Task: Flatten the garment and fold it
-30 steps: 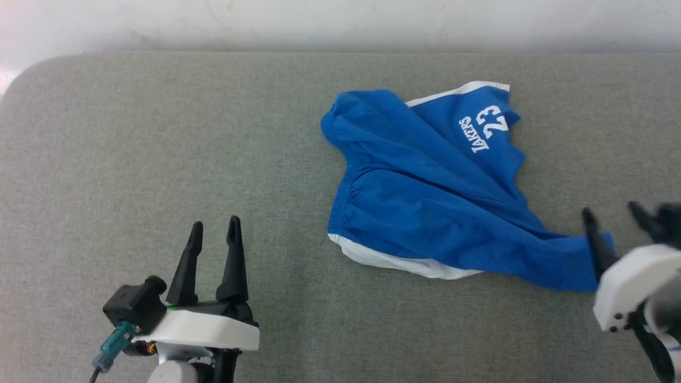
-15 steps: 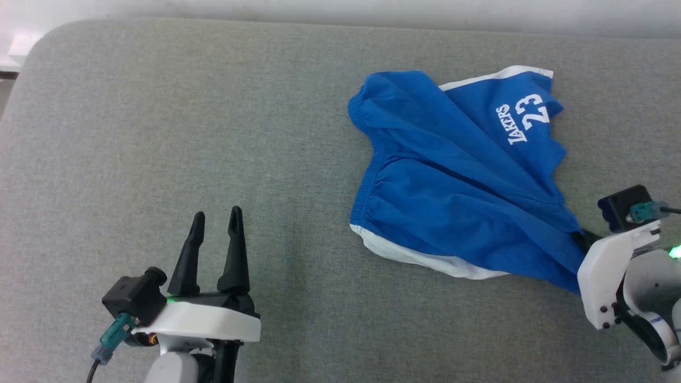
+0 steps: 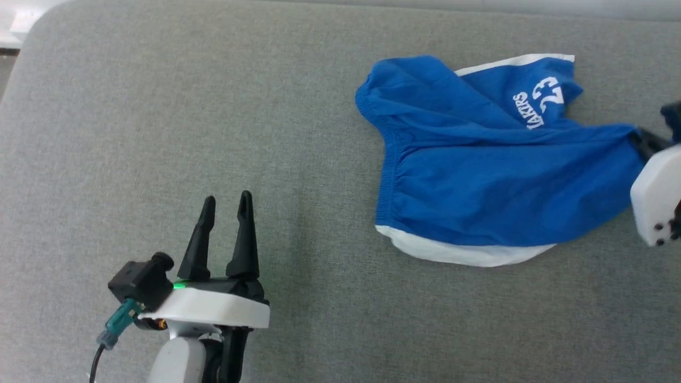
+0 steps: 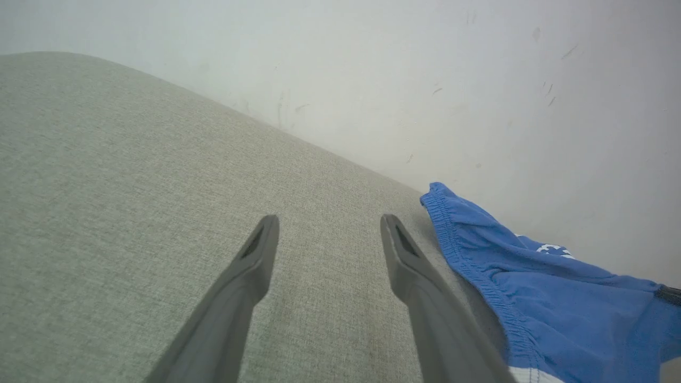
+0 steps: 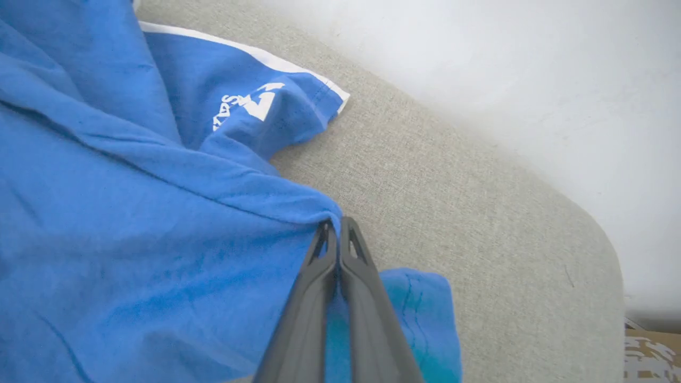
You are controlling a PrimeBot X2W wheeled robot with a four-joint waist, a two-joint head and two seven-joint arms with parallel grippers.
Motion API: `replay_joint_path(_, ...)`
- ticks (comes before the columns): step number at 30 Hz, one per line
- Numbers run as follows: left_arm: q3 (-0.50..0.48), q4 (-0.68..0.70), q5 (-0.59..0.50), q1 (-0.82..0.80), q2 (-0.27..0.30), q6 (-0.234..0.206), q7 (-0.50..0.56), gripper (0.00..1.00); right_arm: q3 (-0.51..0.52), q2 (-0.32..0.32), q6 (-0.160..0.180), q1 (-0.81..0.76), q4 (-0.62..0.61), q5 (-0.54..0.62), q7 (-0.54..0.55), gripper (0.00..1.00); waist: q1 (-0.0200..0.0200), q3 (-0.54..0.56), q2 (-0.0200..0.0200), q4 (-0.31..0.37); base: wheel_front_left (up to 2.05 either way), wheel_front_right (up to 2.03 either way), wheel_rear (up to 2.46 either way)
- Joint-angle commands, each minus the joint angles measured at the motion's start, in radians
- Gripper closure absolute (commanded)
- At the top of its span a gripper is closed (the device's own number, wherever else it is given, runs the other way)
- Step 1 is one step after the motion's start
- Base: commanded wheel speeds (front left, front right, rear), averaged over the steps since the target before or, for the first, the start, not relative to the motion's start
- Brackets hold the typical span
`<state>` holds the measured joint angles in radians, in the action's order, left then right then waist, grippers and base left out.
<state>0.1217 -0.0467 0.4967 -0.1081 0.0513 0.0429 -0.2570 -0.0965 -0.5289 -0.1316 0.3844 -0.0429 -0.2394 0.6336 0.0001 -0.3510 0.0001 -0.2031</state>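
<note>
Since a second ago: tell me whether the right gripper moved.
Yes. Against the white hem of the shorts, the right gripper has moved away from the robot, up the head view, pulling its pinched corner along.

We are in a plain indoor room, and we cannot tell whether it is a home or a test space. What we go by is a wide padded surface covered in grey-green woven cloth, with a soft rounded corner, much like a bed or a large cushioned seat. It stands against a bare white wall that bears small scuff marks. Past the surface's rounded end we see a bit of printed cardboard.
</note>
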Motion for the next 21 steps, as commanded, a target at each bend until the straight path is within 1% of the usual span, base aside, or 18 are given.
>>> replay_joint_path(1,0.005,-0.006,0.009,-0.024,-0.001,0.002,-0.005,0.00,-0.025,-0.028,0.001,0.065,0.038,0.000,-0.004,1.00,-0.0001,-0.034,-0.0001,-0.025,0.00,0.00,0.00)
replay_joint_path(3,0.011,-0.010,0.015,-0.036,-0.001,0.004,-0.005,0.00,-0.056,-0.045,0.001,0.114,0.088,0.015,-0.018,1.00,-0.0001,-0.053,-0.0001,-0.036,0.00,0.00,0.00)
replay_joint_path(4,0.011,-0.010,0.015,-0.036,-0.001,0.004,-0.005,0.00,-0.056,-0.045,0.001,0.114,0.088,0.015,-0.018,1.00,-0.0001,-0.053,-0.0001,-0.036,0.00,0.00,0.00)
replay_joint_path(7,0.023,-0.015,0.021,-0.054,-0.001,0.007,-0.005,0.00,-0.098,-0.044,0.001,0.178,0.177,0.028,-0.048,1.00,-0.0001,-0.076,-0.0001,-0.050,0.00,0.00,0.00)
replay_joint_path(8,0.027,-0.018,0.023,-0.061,-0.001,0.008,-0.005,0.00,-0.108,-0.040,0.001,0.197,0.207,0.035,-0.062,0.80,-0.0001,-0.081,-0.0001,-0.054,0.00,0.00,0.00)
replay_joint_path(9,0.030,-0.020,0.024,-0.067,-0.001,0.008,-0.005,0.00,-0.117,-0.037,0.001,0.215,0.237,0.044,-0.079,0.62,-0.0001,-0.085,-0.0001,-0.058,0.00,0.00,0.00)
replay_joint_path(10,0.033,-0.023,0.024,-0.073,-0.001,0.009,-0.005,0.00,-0.131,-0.034,0.001,0.229,0.262,0.056,-0.096,0.00,-0.0001,-0.086,-0.0001,-0.060,0.00,0.00,0.00)
replay_joint_path(13,0.038,-0.029,0.024,-0.082,-0.001,0.009,-0.005,0.00,-0.150,-0.006,0.001,0.262,0.304,0.059,-0.154,0.00,-0.0001,-0.080,-0.0001,-0.060,0.00,0.00,0.00)
replay_joint_path(15,0.037,-0.033,0.022,-0.079,-0.001,0.008,-0.005,0.00,-0.156,0.013,0.001,0.271,0.299,0.045,-0.188,0.00,-0.0001,-0.065,-0.0001,-0.055,0.00,0.00,0.00)
replay_joint_path(17,0.034,-0.039,0.018,-0.071,-0.001,0.006,-0.005,0.00,-0.149,0.030,0.001,0.270,0.269,0.025,-0.219,0.00,-0.0001,-0.043,-0.0001,-0.046,0.00,0.00,0.00)
replay_joint_path(18,0.027,-0.042,0.016,-0.058,-0.001,0.004,-0.005,0.00,-0.142,0.046,0.001,0.250,0.221,-0.005,-0.228,0.00,-0.0001,-0.017,-0.0001,-0.035,0.00,0.00,0.00)
replay_joint_path(21,0.019,-0.046,0.012,-0.033,-0.001,0.005,-0.005,0.00,-0.148,0.060,0.001,0.189,0.129,-0.055,-0.200,0.00,-0.0001,0.027,-0.0001,-0.015,0.00,0.00,0.00)
